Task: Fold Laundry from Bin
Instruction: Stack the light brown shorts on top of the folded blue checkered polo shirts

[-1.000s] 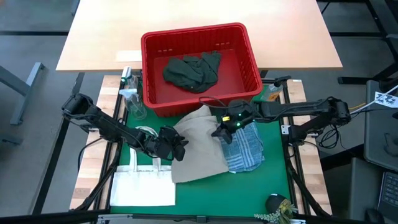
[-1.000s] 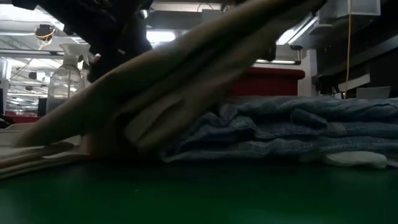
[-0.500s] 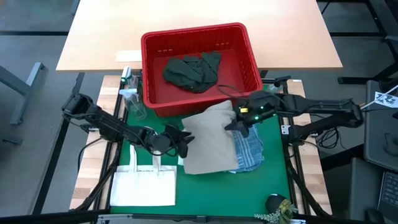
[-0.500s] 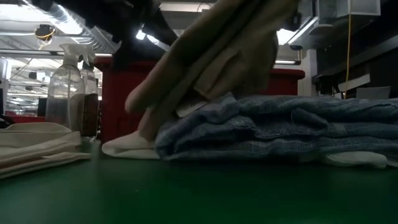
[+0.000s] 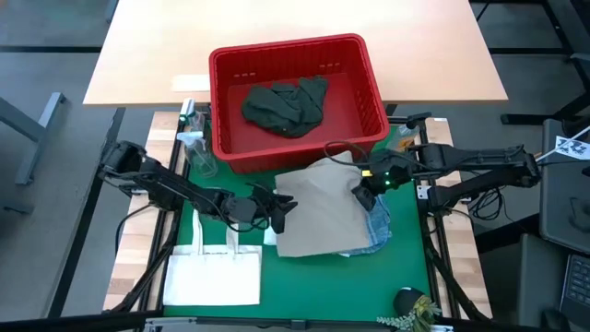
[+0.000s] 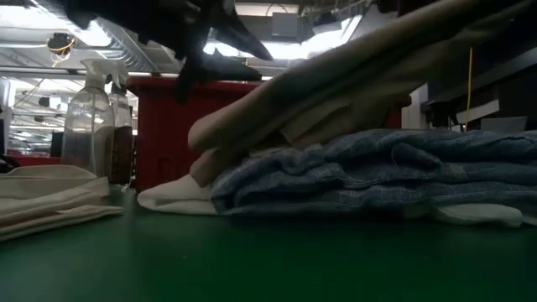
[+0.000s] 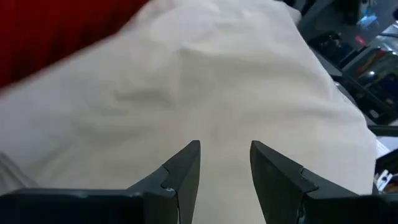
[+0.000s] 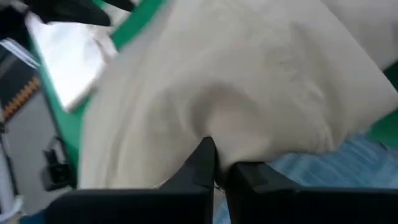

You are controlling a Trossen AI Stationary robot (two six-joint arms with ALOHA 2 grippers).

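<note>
My right gripper [image 8: 216,163] is pinching the beige cloth [image 5: 323,207]; my left gripper [image 7: 225,163] is gaping empty; low view is revealing blue cloth [image 6: 377,176] underneath.

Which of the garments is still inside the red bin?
The dark green garment, crumpled in the bin. The beige garment and the blue striped one under it lie outside on the green mat.

tote bag [image 5: 213,278]: white, flat, near the left gripper's fingers [image 5: 282,203], toward the front table edge
spray bottles [image 6: 88,126]: clear, upright, well apart from those fingers
green mat [image 5: 406,258]: beneath them
</note>
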